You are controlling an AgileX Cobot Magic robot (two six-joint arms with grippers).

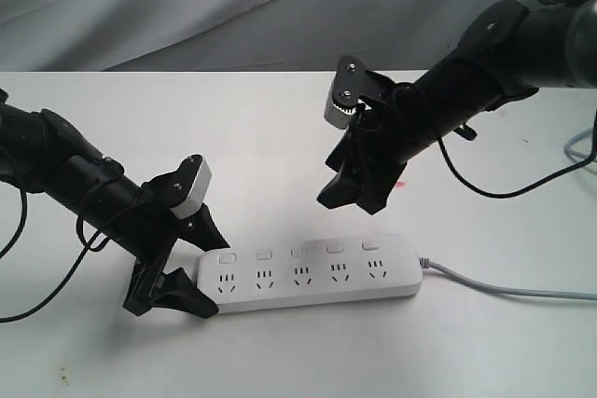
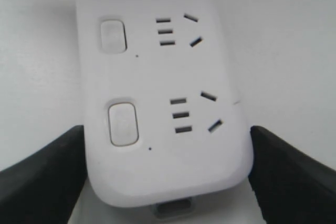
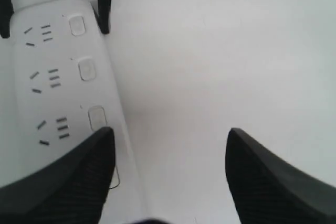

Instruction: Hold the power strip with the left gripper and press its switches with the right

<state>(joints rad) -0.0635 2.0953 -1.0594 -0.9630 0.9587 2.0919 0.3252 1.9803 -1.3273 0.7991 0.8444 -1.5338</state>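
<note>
**Power strip secured at one end; pressing gripper not yet down**

Location: the power strip (image 1: 308,277) lies flat on the white tabletop (image 1: 280,128), sockets up. Its grey cord (image 1: 504,288) trails off the end on the right arm's side.

Left gripper (image 1: 207,275): it straddles the end opposite the cord. In the left wrist view its fingers (image 2: 47,171) sit against both long edges with no gap visible, so I judge it clamped across the width.

Right gripper (image 1: 353,200): it hangs above the far side of the strip, clear of it, near the middle of the row of switches (image 1: 298,253). Its jaws are spread wide, with bare tabletop between them in the right wrist view.

Handling assessment: the casing is rigid, smooth plastic, probably light, and likely to skate or pivot on the tabletop under a push. The hold across the width at the free end suits it, since the flat sides give the fingers purchase. The switches are small, so one fingertip, brought straight down, seems better than the whole spread gripper. The switches nearest the cord lie furthest from the clamp and are most likely to make the strip swing.
</note>
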